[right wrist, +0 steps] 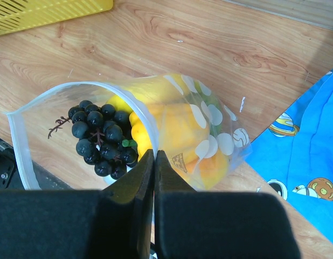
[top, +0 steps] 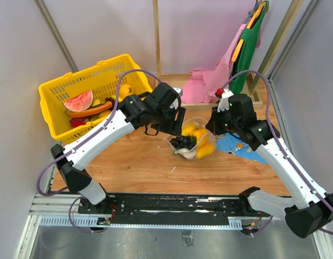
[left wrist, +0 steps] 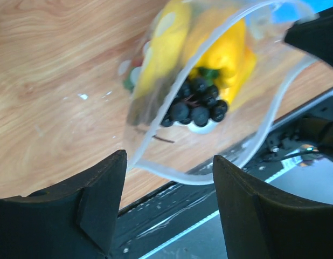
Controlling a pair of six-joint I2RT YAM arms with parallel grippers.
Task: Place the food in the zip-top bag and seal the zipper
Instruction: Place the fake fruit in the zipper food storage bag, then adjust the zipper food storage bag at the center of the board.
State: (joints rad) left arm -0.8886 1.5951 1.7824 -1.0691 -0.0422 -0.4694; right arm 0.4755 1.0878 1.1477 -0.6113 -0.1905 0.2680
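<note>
One zip-top bag (right wrist: 209, 143) lies in the middle of the surface (top: 134, 162). Inside are one bunch of dark grapes (right wrist: 99, 140), one yellow pepper (left wrist: 231, 48) and one other yellow piece (left wrist: 164, 48). One yellow basket (top: 80, 73) is at the far left corner, one blue cloth (right wrist: 312, 151) near the right edge. Two pincers: left pincer (left wrist: 169, 160), right pincer (right wrist: 154, 155).

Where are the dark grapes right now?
In the top view, the dark grapes lie mid-table, just inside the open mouth of the zip-top bag, against the yellow food and right of the yellow basket.
</note>
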